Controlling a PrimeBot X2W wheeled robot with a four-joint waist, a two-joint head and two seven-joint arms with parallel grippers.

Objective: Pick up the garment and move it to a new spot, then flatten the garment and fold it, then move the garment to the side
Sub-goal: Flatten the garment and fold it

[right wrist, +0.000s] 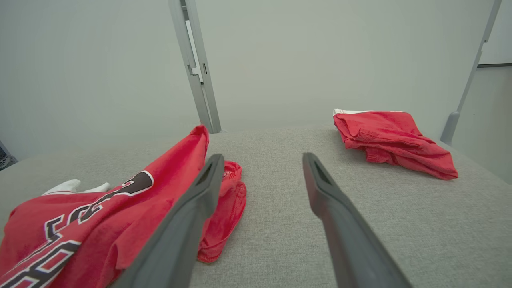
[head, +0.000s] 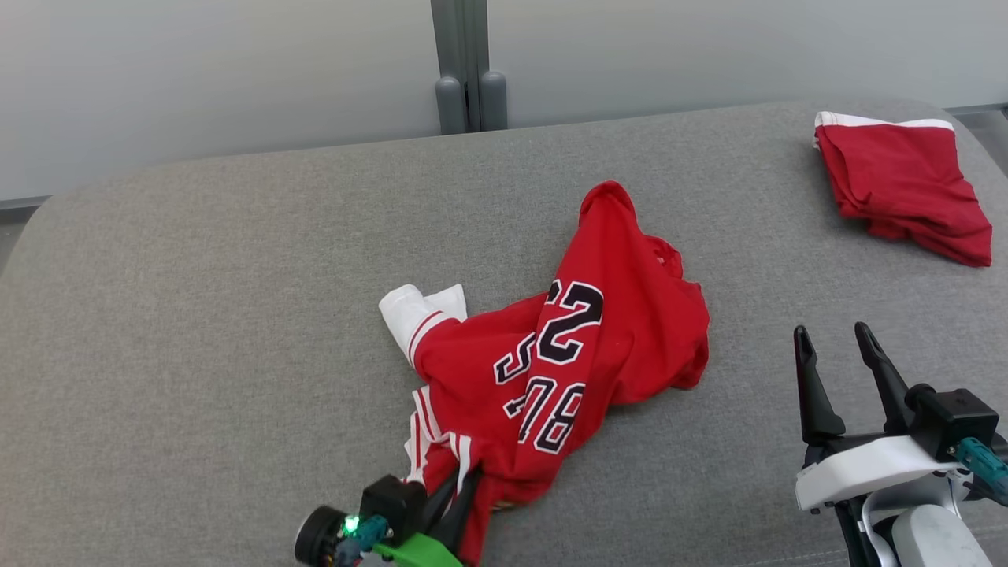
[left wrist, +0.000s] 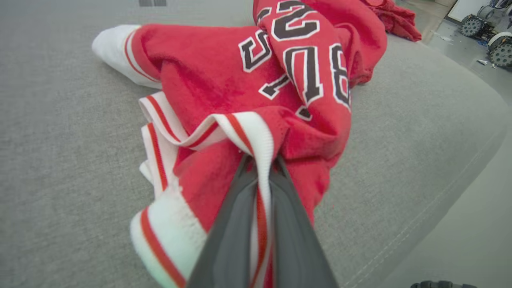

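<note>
Left claw (head: 466,475) is clamped on the striped hem of the jersey (head: 583,346), which lies crumpled on the cushion (head: 197,315); right claw (head: 832,331) hovers near it, fingers apart. Lift slowly and high, so the bunched cloth hangs free before carrying.

A robotics lab: pale partition panels (head: 236,71) and a grey post (head: 470,63) behind the grey padded table (head: 197,315), wheeled machines (left wrist: 500,52) on the floor beside it.
</note>
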